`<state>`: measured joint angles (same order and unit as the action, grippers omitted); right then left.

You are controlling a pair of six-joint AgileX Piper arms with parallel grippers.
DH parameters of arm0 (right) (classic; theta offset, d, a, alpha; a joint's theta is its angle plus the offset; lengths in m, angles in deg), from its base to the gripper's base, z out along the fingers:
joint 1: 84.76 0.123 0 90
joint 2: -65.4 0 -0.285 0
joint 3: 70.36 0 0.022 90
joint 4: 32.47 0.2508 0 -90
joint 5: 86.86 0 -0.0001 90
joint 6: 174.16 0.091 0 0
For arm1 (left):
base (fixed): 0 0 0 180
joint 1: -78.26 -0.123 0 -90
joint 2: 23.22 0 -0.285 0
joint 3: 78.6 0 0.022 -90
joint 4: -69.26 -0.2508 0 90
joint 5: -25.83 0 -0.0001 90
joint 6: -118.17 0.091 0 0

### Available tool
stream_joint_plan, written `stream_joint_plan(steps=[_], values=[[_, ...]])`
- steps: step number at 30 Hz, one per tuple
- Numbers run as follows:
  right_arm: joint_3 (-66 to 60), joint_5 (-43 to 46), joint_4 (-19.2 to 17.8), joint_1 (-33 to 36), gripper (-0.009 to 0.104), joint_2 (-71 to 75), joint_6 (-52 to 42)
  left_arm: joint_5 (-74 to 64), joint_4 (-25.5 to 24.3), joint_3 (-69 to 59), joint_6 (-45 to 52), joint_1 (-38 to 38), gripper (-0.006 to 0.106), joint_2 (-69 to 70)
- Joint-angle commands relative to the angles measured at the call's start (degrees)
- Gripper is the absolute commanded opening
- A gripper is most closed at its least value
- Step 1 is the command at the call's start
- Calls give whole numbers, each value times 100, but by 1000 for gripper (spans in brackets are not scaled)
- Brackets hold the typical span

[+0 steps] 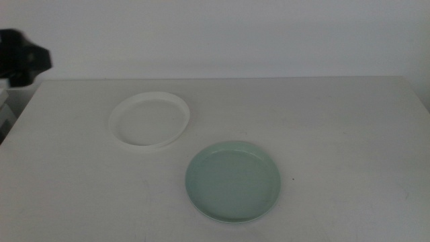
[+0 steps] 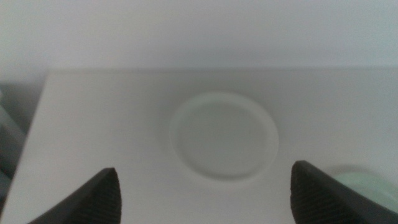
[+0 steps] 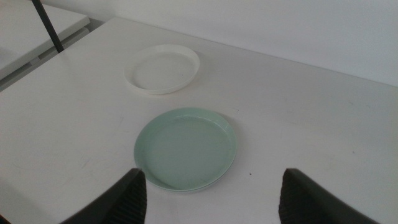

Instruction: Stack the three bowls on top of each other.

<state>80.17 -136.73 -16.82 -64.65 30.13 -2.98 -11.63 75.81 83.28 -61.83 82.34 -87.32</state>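
The white bowl (image 1: 149,120) is seen on the table (image 1: 336,134), the mint green bowl (image 1: 233,181) just beside it; no writing is readable. Both the left gripper (image 2: 205,196) and right gripper (image 3: 211,199) are held wide apart, empty.

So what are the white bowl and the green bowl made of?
White bowl: probably plastic, matte, with a thin, even low rim and no shine. Green bowl: probably plastic too, smooth pale mint with a soft satin sheen. Ceramic can't be ruled out by look alone.

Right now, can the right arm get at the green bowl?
Probably yes. The right gripper is open and faces the green bowl, with only bare table between. The white bowl sits apart, farther off.
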Motion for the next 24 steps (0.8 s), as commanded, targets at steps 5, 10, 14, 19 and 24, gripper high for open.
stream_joint_plan(steps=[5, 10, 14, 19, 24], values=[[118, 360, 3, -39, 54, -63, -69, -269, 177, 715, -166, -5, 100, -1029], [118, 360, 3, -39, 54, -63, -69, -60, 398, 727, -166, -5, 100, -1812], [118, 360, 3, -39, 54, -63, -69, -110, 339, 1168, -156, -17, 100, -2570], [118, 360, 3, -39, 54, -63, -69, -781, 611, 2357, 231, -300, 100, -3814], [118, 360, 3, -39, 54, -63, -69, -1323, 1025, 3654, 673, -609, 100, -5036]])
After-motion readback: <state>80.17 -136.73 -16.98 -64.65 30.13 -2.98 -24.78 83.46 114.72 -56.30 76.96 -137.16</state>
